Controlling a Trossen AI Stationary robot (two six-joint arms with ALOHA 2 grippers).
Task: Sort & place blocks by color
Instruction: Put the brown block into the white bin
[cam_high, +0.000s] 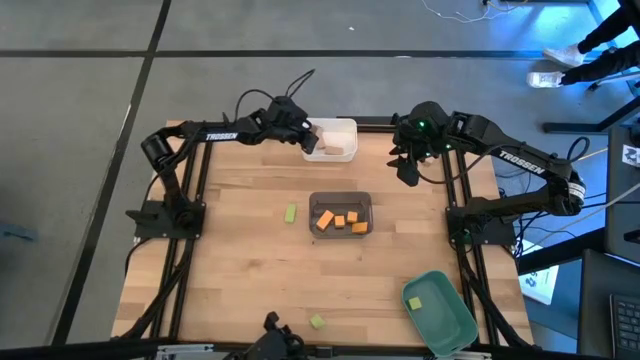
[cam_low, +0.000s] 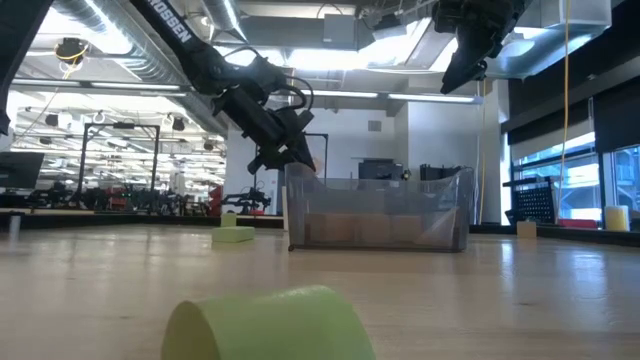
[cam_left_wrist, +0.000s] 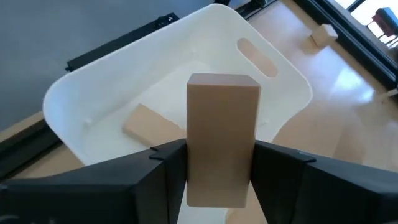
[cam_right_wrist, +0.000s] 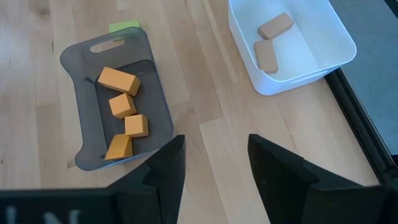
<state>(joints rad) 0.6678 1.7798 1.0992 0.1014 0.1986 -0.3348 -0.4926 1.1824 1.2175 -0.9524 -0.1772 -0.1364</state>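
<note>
Two arms: both raised near white bin
Left gripper: jaws clenched on tan block, above white bin's edge
Right gripper: jaws released, holding nothing, just beside bin
Orange blocks: four in grey bin

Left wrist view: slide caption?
Left gripper holds a tan block above the white bin, one tan block visible inside.

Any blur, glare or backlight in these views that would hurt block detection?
Low view: the nearest light green block is a soft blur, and bright ceiling lights backlight the grey translucent bin. Left wrist view: the tan wooden block in the left gripper is sharp; the white bin is washed out.
</note>
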